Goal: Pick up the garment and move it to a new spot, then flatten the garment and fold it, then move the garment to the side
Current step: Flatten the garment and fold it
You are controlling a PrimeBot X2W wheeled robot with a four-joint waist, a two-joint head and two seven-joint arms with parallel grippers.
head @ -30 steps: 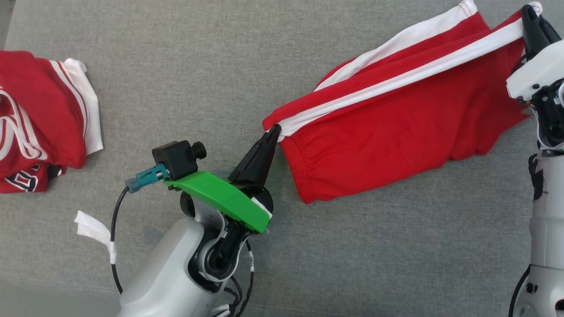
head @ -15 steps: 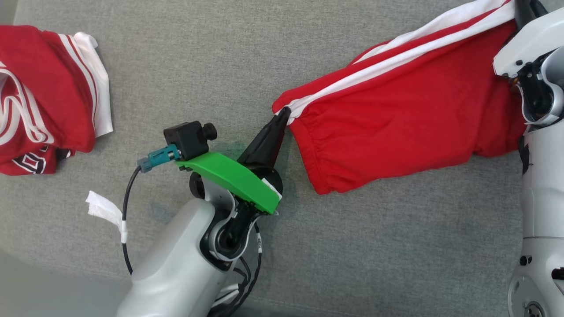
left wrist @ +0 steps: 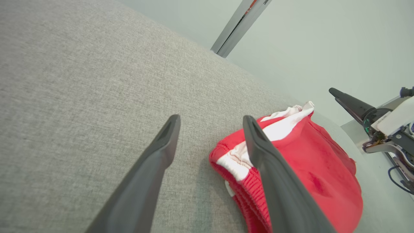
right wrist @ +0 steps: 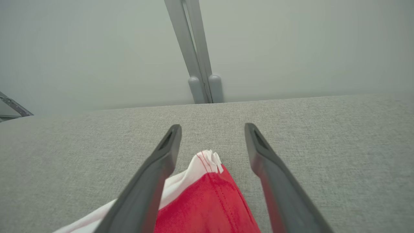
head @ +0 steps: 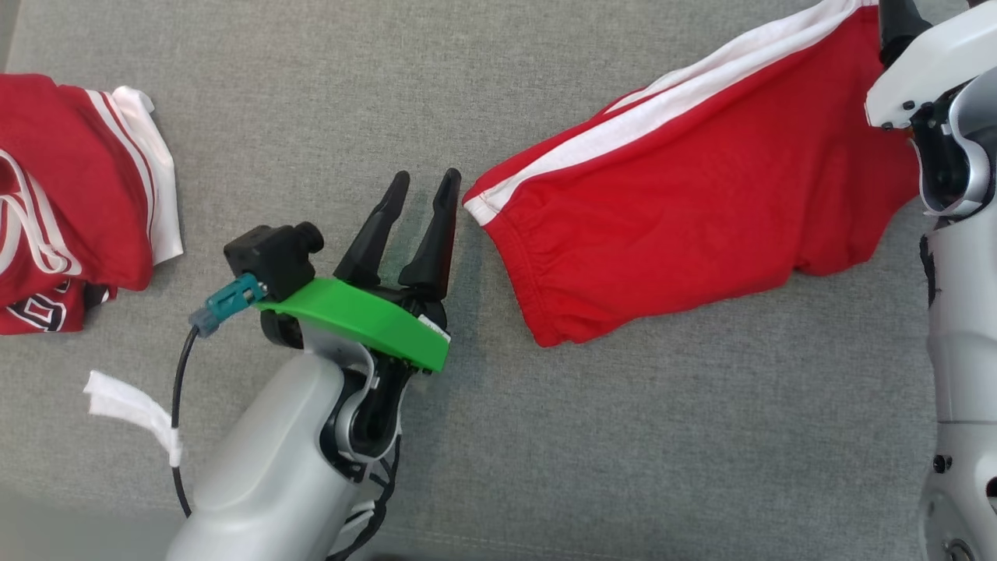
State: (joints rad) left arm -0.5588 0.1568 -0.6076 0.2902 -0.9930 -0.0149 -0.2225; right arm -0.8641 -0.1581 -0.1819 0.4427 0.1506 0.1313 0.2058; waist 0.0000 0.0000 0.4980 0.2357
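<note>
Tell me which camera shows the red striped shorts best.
The head view: the red shorts lie spread out, almost whole, white stripe along one edge. The left wrist view gives the waistband end up close; the right wrist view, one striped corner.

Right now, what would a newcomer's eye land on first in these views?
The red garment with white stripes stretches across the grey surface at the head view's upper right, with the open left hand just off its waistband corner and the open right hand astride its far end. A second red heap sits at the far left.
</note>
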